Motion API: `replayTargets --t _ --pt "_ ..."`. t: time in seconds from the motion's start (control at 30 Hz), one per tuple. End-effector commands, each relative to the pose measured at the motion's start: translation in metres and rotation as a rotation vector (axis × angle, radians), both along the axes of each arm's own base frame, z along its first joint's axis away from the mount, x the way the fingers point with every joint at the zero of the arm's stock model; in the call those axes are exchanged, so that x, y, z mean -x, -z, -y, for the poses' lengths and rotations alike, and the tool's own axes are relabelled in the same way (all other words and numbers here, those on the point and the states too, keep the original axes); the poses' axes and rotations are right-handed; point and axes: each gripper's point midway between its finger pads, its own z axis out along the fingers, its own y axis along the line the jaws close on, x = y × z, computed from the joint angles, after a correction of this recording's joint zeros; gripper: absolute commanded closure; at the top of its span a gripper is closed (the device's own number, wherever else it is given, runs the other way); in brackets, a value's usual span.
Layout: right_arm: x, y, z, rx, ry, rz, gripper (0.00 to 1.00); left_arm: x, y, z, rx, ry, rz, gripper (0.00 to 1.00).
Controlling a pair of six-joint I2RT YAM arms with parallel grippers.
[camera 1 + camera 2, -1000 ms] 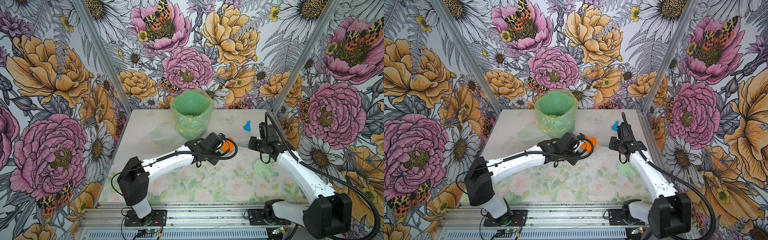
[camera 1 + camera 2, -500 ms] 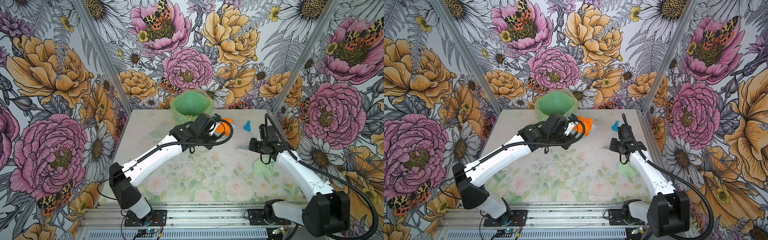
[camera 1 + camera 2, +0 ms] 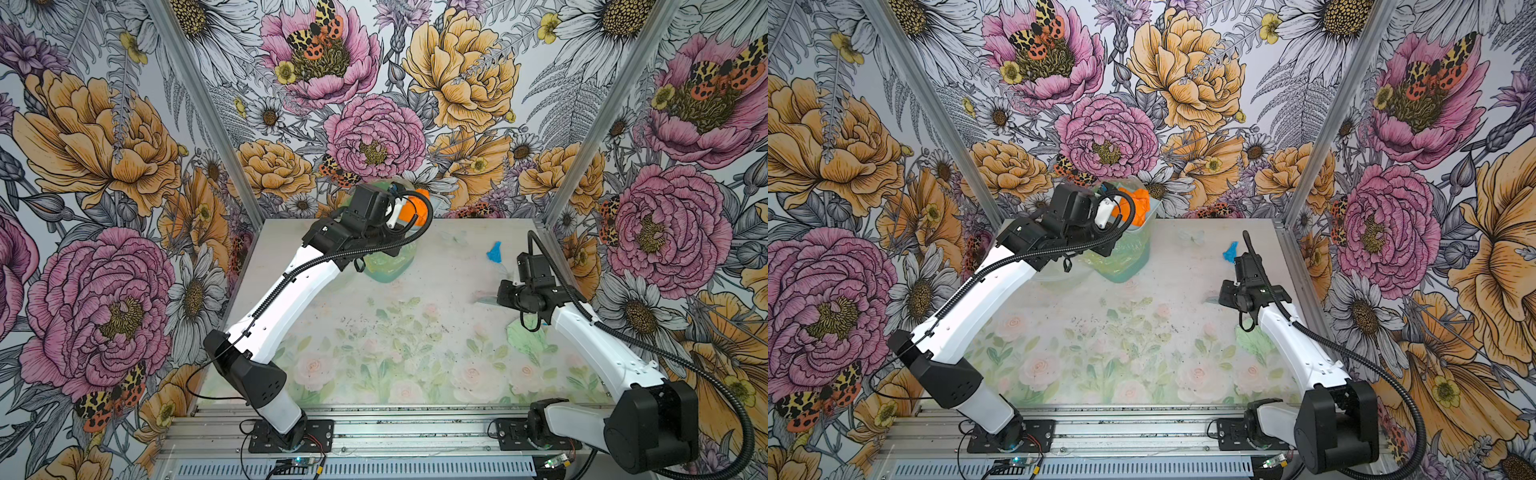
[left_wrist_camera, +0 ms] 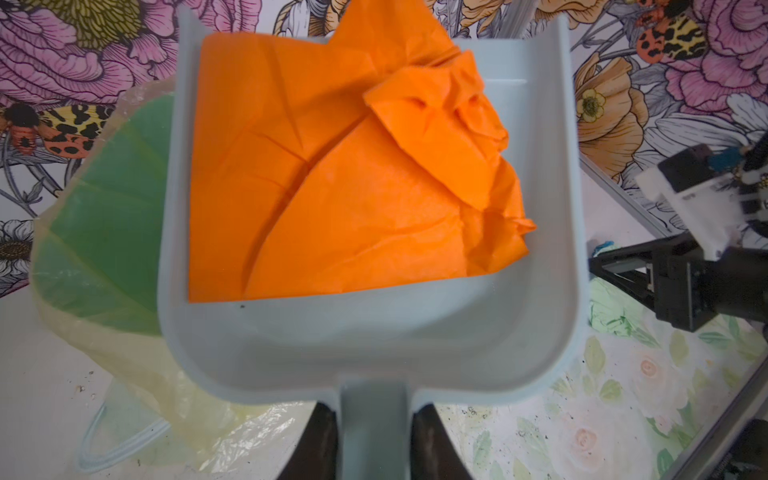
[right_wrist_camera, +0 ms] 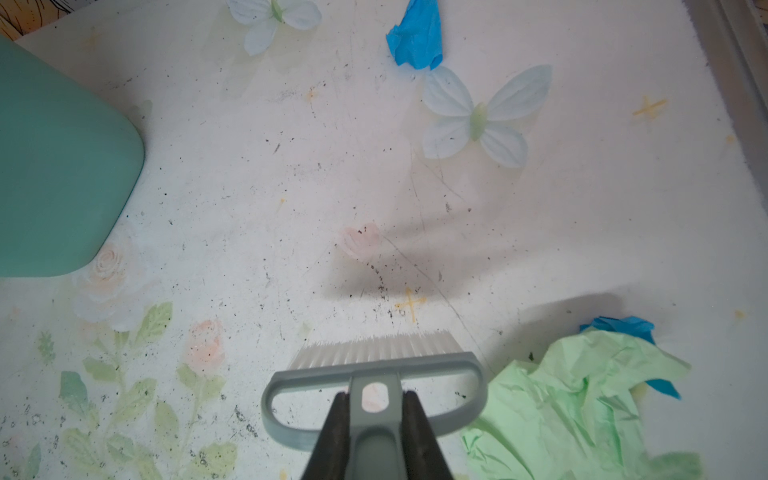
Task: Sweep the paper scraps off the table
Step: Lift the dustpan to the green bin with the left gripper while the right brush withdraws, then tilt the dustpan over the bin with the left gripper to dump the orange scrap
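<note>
Now, in both top views your left hand [image 3: 399,208] hovers with the orange scrap [image 3: 416,210] over the green bag-lined bin [image 3: 388,266] at the back of the worktop [image 3: 415,299]. A blue scrap [image 3: 494,252] lies near the back right corner, and a pale green scrap [image 3: 524,337] lies beside your right arm. From the left wrist, that hand's jaws are closed on the dustpan [image 4: 374,332] handle, with orange paper filling the pan. From the right wrist, your right hand [image 5: 376,399] is clamped on the brush [image 5: 374,365] handle, the pale green scrap just beside it.
</note>
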Motion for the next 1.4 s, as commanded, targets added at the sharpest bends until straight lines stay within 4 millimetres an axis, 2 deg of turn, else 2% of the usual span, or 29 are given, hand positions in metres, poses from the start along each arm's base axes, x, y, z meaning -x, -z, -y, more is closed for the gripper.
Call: replayTargets --t 0.0,0.2,0.4,0.5,0.57,1.07,1.37 --pt "-0.001 0.0 -0.002 -0.014 -0.005 0.009 1.0 -0.01 -0.004 0.001 0.058 0.012 -0.039 0.78" --pt "0.0 -0.005 -0.001 -0.019 0.005 0.024 1.0 -0.028 0.004 -0.001 0.174 0.029 -0.159 0.8" --pt "0.001 -0.003 -0.002 -0.022 -0.004 0.019 1.0 -0.035 0.008 -0.003 0.269 0.057 -0.236 0.8" --pt "0.001 -0.004 -0.002 -0.025 -0.004 0.02 1.0 -0.034 0.003 -0.003 0.323 0.08 -0.266 0.8" --pt "0.002 -0.003 -0.003 -0.028 -0.002 0.017 1.0 -0.04 0.014 0.001 0.339 0.099 -0.307 0.81" --pt "0.007 -0.003 -0.002 -0.031 0.001 0.026 1.0 -0.037 -0.004 0.011 0.463 0.19 -0.348 0.8" --pt "0.012 -0.002 -0.001 -0.032 0.003 0.029 1.0 -0.042 -0.003 0.004 0.539 0.176 -0.383 0.81"
